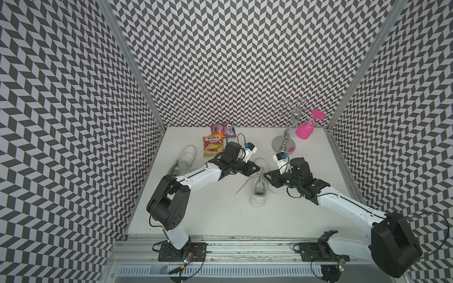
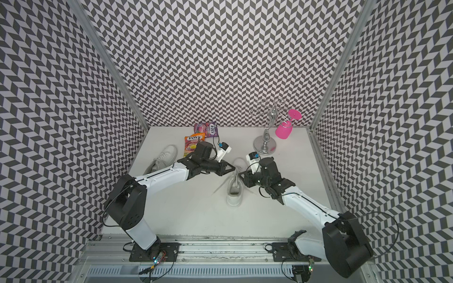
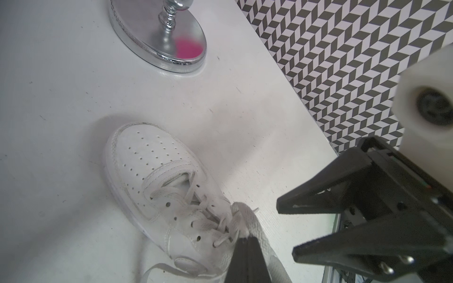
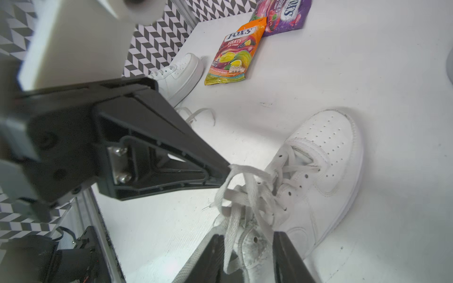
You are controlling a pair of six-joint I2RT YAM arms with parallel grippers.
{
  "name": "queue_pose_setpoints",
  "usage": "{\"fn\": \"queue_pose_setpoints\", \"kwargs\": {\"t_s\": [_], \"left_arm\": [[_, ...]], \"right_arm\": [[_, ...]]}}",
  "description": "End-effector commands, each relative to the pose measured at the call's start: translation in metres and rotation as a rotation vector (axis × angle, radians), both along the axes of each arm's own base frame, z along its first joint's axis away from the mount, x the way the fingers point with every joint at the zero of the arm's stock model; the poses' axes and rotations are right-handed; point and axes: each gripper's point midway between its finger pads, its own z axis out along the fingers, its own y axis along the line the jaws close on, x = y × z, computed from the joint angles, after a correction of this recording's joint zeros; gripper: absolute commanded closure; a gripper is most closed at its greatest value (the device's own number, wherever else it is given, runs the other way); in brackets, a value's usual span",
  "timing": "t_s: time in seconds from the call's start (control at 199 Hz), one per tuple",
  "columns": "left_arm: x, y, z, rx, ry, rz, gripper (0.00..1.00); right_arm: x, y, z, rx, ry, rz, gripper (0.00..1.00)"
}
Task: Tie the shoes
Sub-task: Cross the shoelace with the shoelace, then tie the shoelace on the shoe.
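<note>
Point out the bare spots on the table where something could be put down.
The broad strip between the center shoe's heel and the front rail is bare. So is the patch between the candy bags and the glass stand. It is crowded around the center shoe's laces, where both arms meet.

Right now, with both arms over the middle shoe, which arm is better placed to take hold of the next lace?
The right. The right gripper stands open around loose laces of the middle shoe, while the left gripper is already shut on a lace loop, so it looks occupied.
</note>
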Motion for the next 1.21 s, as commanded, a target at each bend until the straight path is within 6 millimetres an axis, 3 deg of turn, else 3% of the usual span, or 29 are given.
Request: {"fn": "queue_pose_setpoints", "kwargs": {"t_s": [0.0,0.658,0.879,1.201], "left_arm": [[0.002,0.002,0.015,-0.027,-0.037,0.011,1.0],[0.001,0.001,0.014,-0.028,-0.032,0.008,1.0],[0.002,0.002,0.014,-0.027,-0.032,0.009,1.0],[0.004,0.004,0.015,-0.026,-0.034,0.018,1.0]], "right_arm": [[-0.006,0.01,-0.001,0.02,-0.009,0.039,0.63],[-0.026,0.029,-0.032,0.008,0.083,0.09,0.66],[-0.028,0.024,-0.043,-0.033,0.096,0.065,0.67],[-0.022,0.024,-0.046,-0.056,0.095,0.049,0.8]]}}
